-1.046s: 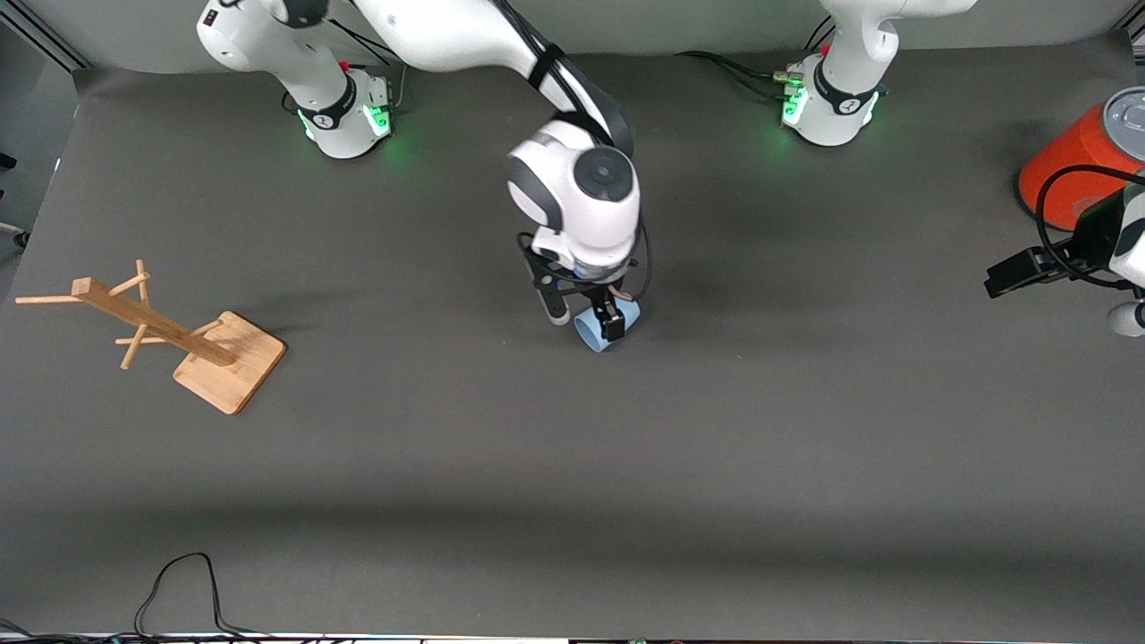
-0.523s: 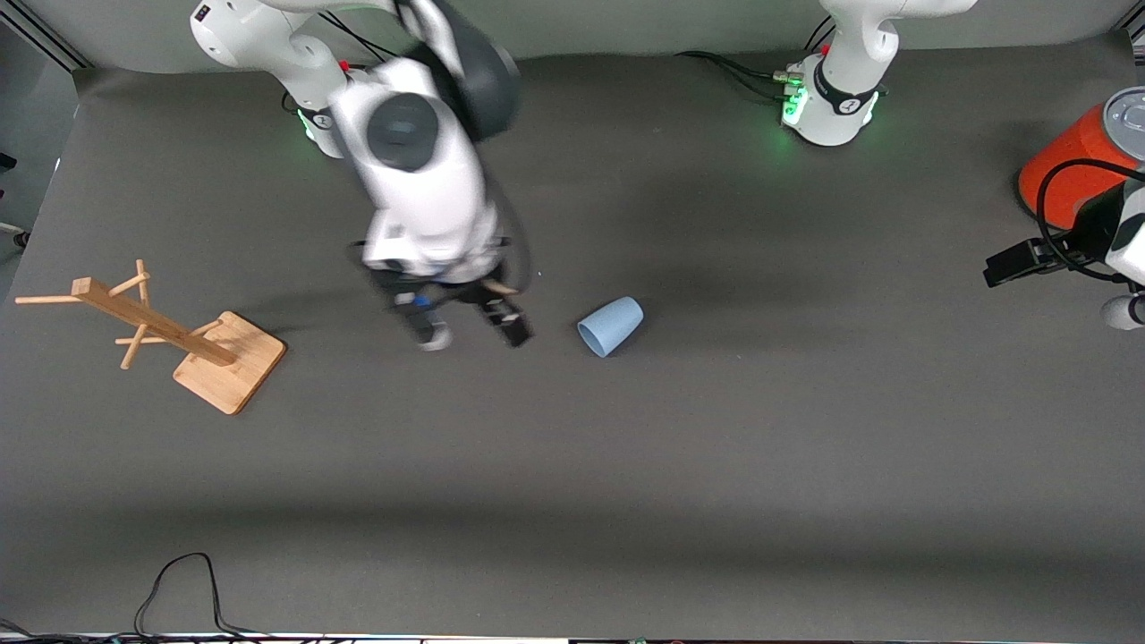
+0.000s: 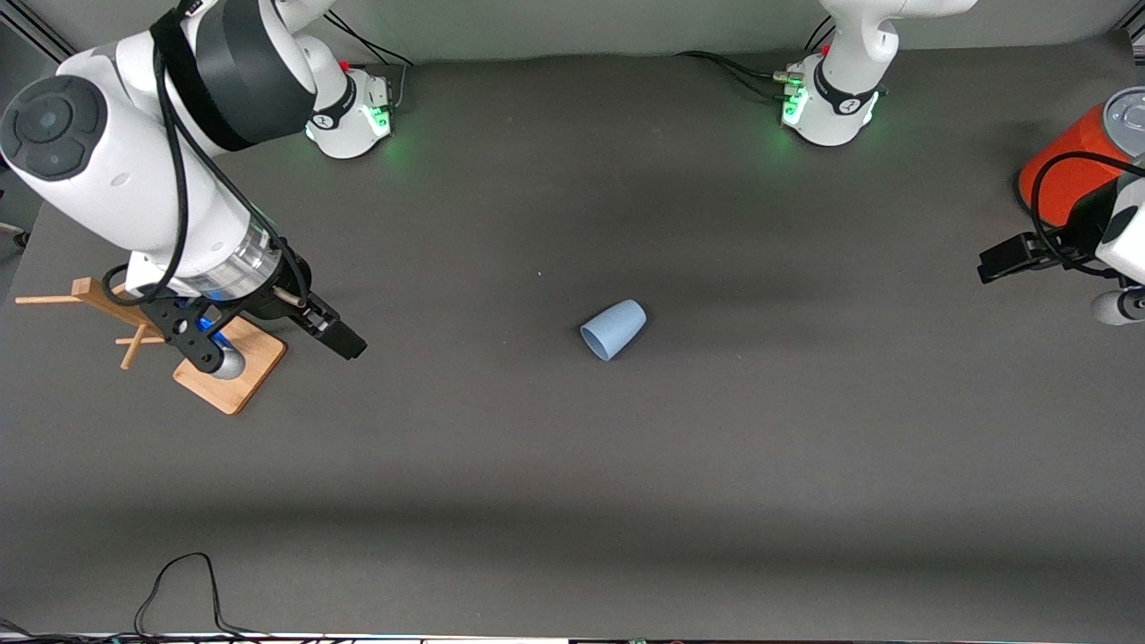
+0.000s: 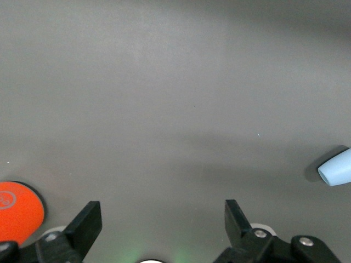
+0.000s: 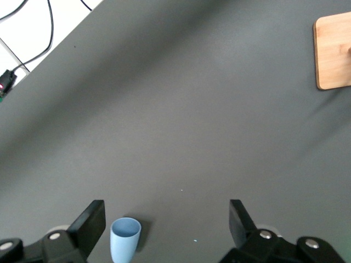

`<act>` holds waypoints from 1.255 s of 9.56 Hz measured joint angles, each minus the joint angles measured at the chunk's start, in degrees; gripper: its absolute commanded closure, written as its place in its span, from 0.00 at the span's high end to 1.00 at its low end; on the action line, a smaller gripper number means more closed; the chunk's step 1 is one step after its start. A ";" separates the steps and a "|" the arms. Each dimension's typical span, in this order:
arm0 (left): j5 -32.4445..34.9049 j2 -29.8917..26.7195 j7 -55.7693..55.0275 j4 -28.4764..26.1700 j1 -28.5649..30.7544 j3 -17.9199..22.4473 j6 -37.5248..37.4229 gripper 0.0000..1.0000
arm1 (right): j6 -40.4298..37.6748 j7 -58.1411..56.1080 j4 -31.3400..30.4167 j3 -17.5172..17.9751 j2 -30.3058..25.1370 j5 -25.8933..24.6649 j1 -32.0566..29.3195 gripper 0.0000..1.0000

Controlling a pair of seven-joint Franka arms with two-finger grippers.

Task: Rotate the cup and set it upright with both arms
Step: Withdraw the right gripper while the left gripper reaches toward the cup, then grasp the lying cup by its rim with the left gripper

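**Cup lay on its side, untouched by either gripper**

The small pale blue handleless cup [image 3: 614, 328] lay tipped over on the dark grey table mat [image 3: 572, 465], about midway between the two arms' ends of the table. Its open mouth pointed toward the front camera and somewhat toward the right arm's end, and its closed base pointed away. Nothing touched it. Judged from that, the uprighting was not done: the cup was yet to be gripped, turned and stood on its base, and any hand-over between the arms was also outstanding.

The right gripper [image 3: 277, 344] hung over the right arm's end of the table, above the light wooden peg stand with a square base [image 3: 228, 362] and well apart from the cup. Its black fingers [image 5: 88, 224] were spread wide and held nothing; in the right wrist view the cup [image 5: 125, 239] showed in the distance between them, with bare mat all around.

The left gripper [image 3: 1055, 273] hovered at the left arm's end of the table, just beside the large orange can with a grey lid [image 3: 1069, 174], and it looked to be waiting. Its fingers [image 4: 85, 224] were likewise parted wide and empty. The left wrist view caught the cup [image 4: 335, 169] at its edge, far from the fingers, and the orange can [image 4: 17, 211] close by.
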 measured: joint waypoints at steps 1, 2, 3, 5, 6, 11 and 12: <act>-0.12 0.00 0.13 0.15 -0.25 -0.31 -0.67 1.00 | 0.61 -4.07 -0.12 -0.14 0.20 -1.54 -0.43 1.00; -0.16 0.05 0.10 0.17 -1.55 -1.56 -0.75 1.00 | 0.97 -9.89 -0.06 -0.42 0.21 -2.08 -2.03 1.00; -0.14 0.25 -2.30 0.19 -3.95 -3.37 -0.68 1.00 | 0.97 -17.93 0.00 -0.66 0.03 -1.55 -5.30 1.00; 0.07 2.36 -12.63 0.51 -11.36 -6.45 -0.29 1.00 | 0.84 -30.42 -0.03 -1.07 -0.45 0.19 -11.56 1.00; 0.37 5.37 -18.02 1.98 -15.48 -7.01 0.41 1.00 | 0.44 -33.82 -0.13 -1.37 -0.83 0.35 -12.14 1.00; 6.50 35.46 -46.71 25.46 -35.18 -6.99 2.22 1.00 | -1.22 -41.22 -7.85 -2.63 -8.10 -0.09 -11.64 1.00; 9.40 39.07 -49.43 27.01 -37.59 -6.96 3.57 1.00 | -1.93 -41.55 -8.13 -2.61 -9.35 -1.25 -11.30 1.00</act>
